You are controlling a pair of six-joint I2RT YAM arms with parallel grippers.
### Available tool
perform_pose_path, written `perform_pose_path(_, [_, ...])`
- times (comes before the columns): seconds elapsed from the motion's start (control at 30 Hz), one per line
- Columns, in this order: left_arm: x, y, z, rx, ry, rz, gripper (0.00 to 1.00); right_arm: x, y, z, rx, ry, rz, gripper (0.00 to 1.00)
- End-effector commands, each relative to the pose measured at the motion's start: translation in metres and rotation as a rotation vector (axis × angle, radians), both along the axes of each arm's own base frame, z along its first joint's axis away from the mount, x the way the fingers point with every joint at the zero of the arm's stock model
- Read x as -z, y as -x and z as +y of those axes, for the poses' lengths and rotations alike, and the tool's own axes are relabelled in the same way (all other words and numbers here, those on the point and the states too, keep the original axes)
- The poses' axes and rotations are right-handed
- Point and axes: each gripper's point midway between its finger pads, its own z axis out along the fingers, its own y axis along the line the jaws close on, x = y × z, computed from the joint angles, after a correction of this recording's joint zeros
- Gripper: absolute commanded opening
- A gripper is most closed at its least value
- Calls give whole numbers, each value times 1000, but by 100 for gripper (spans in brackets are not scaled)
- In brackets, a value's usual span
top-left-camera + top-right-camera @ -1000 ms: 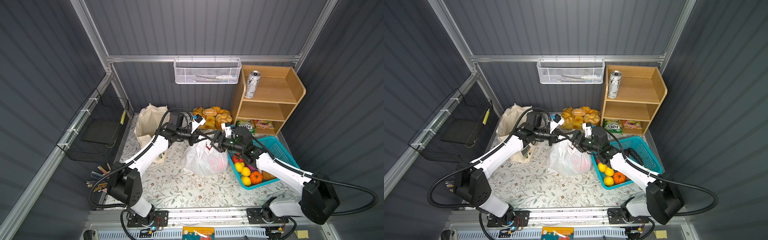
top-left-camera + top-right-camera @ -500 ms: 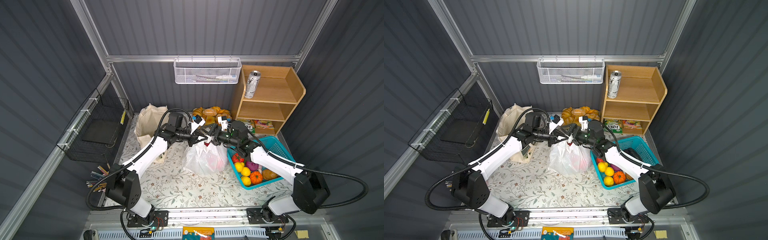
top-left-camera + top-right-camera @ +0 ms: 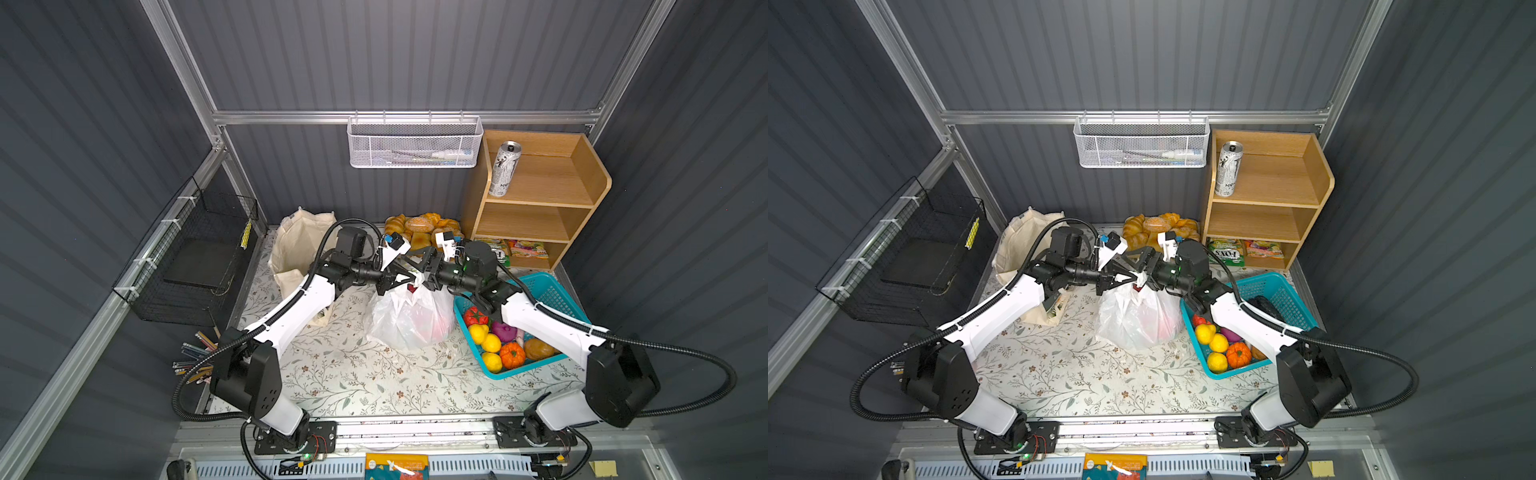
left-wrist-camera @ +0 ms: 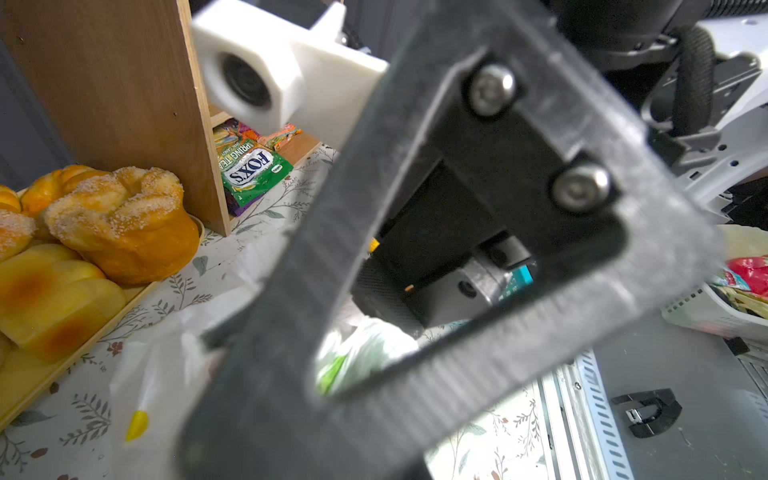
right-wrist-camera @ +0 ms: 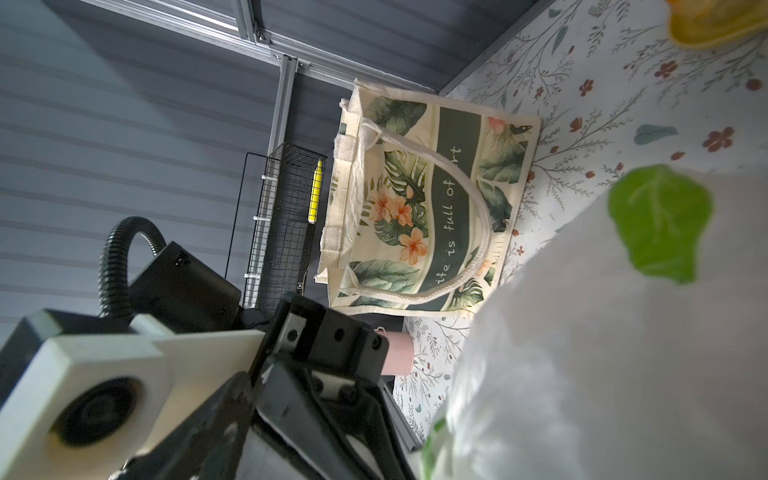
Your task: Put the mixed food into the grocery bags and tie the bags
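1. The left gripper (image 3: 399, 277), at mid-frame in both top views, is pinched together on a twisted strip at the top of the plastic bag (image 3: 409, 322).
2. The right gripper (image 3: 417, 272) meets it tip to tip. Its jaws are spread wide, one higher in the frame and one lower, either side of that strip (whether they touch it I cannot tell).
3. The plastic bag stands full on the desk (image 3: 353, 382) at centre frame, just below both grippers. A pink-red dragon fruit (image 3: 434, 328) shows through its right side.
4. The tote (image 3: 297, 245) stands left of centre against the back wall, behind the left arm and apart from the plastic bag.
5. The can (image 3: 504, 168) stands upright on the top level of the shelf (image 3: 552, 195), in the upper right of the frame.
6. The basket (image 3: 552, 291) sits just right of the plastic bag, under the right arm. The rolls (image 3: 424, 226) lie behind the grippers.
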Motion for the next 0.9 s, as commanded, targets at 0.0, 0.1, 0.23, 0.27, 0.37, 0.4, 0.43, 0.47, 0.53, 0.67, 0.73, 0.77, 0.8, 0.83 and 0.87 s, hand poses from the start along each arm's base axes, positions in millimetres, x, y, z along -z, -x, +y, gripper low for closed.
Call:
perform_pose_path(0.0, [-10,2,1,-20,19,-28,0,-2,9,-18,21,-1,-14,88])
perform_pose_path(0.1, [-11,0,0,-27,27,-29,0,0,19,-27,25,7,0,89])
perform_pose_path(0.23, [-10,-2,-1,-31,23,-25,0,1,35,-33,12,17,20,89])
perform_pose_path(0.27, [-11,-3,-1,-32,24,-27,0,1,39,-33,7,18,24,90])
perform_pose_path(0.37, [-12,-4,-1,-33,25,-28,0,-2,50,-28,-20,19,23,91])
perform_pose_path(0.4, [-12,-4,-1,-35,24,-30,0,-4,55,-23,-34,19,22,91])
perform_pose_path(0.43, [-13,-5,-1,-36,25,-31,0,-5,58,-19,-44,18,18,91])
perform_pose_path(0.47, [-13,-5,-1,-36,24,-32,0,-6,61,-14,-53,19,16,91])
perform_pose_path(0.53, [-14,-4,-1,-35,25,-32,0,-8,63,-5,-65,20,11,92])
perform_pose_path(0.67, [-15,-5,-1,-36,25,-33,0,-10,55,2,-51,15,-2,93])
perform_pose_path(0.73, [-16,-3,-1,-34,29,-34,0,-11,48,3,-38,15,-8,93])
perform_pose_path(0.77, [-16,-3,-1,-33,29,-32,0,-11,46,4,-34,15,-9,93])
perform_pose_path(0.8, [-16,-2,-1,-31,28,-32,0,-11,44,4,-27,15,-9,93])
perform_pose_path(0.83, [-16,-2,0,-32,27,-32,0,-11,42,3,-22,16,-8,92])
perform_pose_path(0.87, [-16,-1,0,-31,27,-31,0,-10,40,2,-16,18,-7,92])
